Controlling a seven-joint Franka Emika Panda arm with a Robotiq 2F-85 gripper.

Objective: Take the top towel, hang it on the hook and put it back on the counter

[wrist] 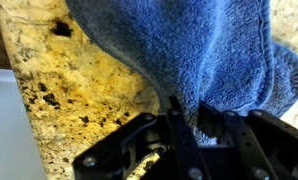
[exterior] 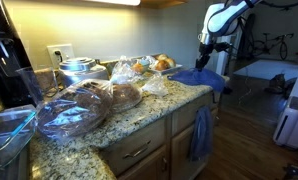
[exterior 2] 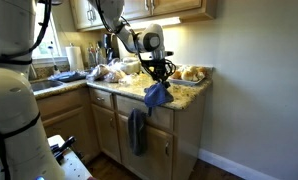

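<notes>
Where claw grips, blue towel bunches.

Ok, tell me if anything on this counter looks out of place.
The bright royal-blue cloth towel is bunched in the black gripper, which is shut on it at the corner of the speckled granite counter. It overhangs the edge instead of lying flat. Nothing else stands out.

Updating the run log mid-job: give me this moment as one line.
claw: shut on top towel | top towel: hangs from claw over counter edge | duller towel: hangs at cabinet front
</notes>
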